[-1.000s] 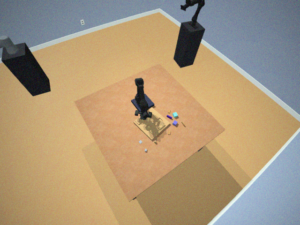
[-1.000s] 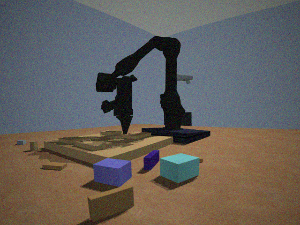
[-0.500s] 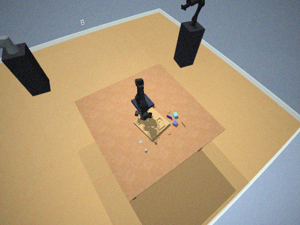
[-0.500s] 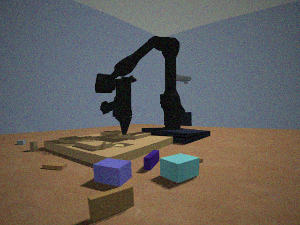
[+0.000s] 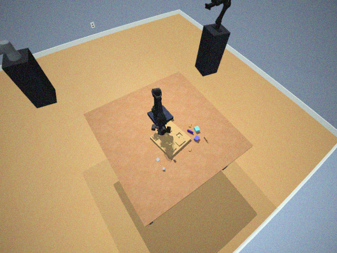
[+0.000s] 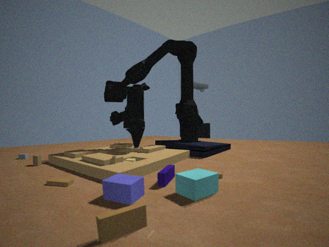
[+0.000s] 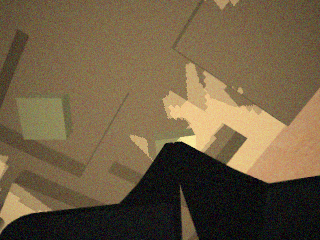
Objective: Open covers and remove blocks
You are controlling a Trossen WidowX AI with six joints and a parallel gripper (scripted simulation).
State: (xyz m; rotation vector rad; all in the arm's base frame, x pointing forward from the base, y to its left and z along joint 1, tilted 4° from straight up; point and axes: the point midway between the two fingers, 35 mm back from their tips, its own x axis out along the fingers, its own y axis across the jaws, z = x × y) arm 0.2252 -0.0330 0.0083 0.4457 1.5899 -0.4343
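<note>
The tan puzzle board (image 5: 175, 128) (image 6: 159, 162) (image 7: 100, 65) lies in front of the arm's base, much of it in shadow. My gripper (image 5: 162, 133) (image 6: 136, 146) (image 7: 173, 150) is shut and empty, its tips low at the board's top. A raised cover (image 6: 96, 158) sits near the front corner and another cover (image 6: 153, 148) right of the tips; I cannot tell how far each is open. A greenish square (image 7: 44, 118) shows at the left of the wrist view. A pale yellow-green patch (image 7: 187, 141) shows just beyond my fingertips, partly hidden by them.
Right of the board lie a cyan block (image 5: 196, 128) (image 6: 196, 183), a violet-blue block (image 5: 196, 138) (image 6: 122, 188), a dark purple bar (image 5: 190, 131) (image 6: 166, 175) and a thin tan piece (image 5: 206, 139) (image 6: 122, 223). Two small pale blocks lie beyond another side.
</note>
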